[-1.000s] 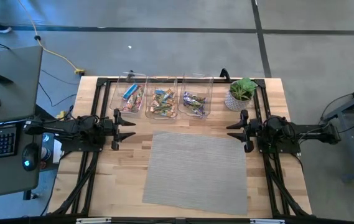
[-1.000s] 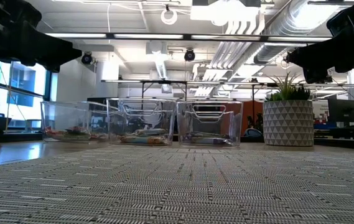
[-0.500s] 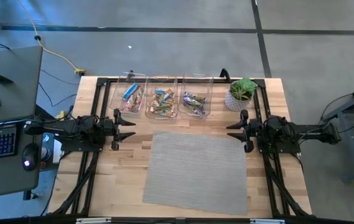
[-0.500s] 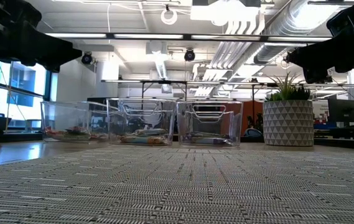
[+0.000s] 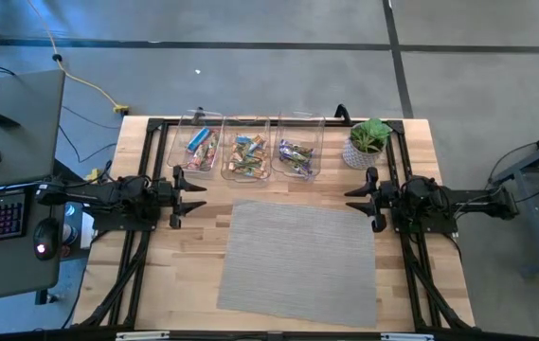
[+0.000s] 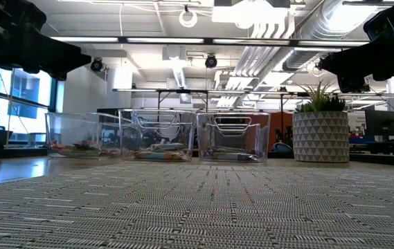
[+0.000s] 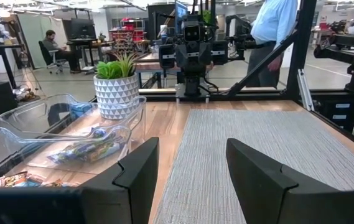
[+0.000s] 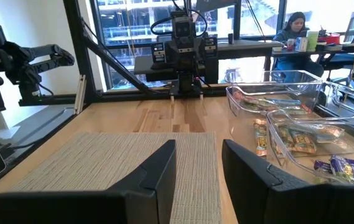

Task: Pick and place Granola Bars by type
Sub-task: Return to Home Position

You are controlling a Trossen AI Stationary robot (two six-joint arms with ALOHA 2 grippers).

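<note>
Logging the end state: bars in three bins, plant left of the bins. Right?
Wrong side: the high view shows the plant standing right of the bins, not left. The bars do lie in three bins.

3 clear bins (image 6: 158, 128) in row holding granola bars (image 6: 159, 156); potted plant (image 6: 320, 136) right; mat (image 6: 197, 207) foreground

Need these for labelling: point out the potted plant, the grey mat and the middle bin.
potted plant (image 5: 368, 135), high view, on its green leaves.
grey mat (image 5: 297, 265), high view, on its bare centre.
middle bin (image 5: 247, 125), high view, on its bare far end.
</note>
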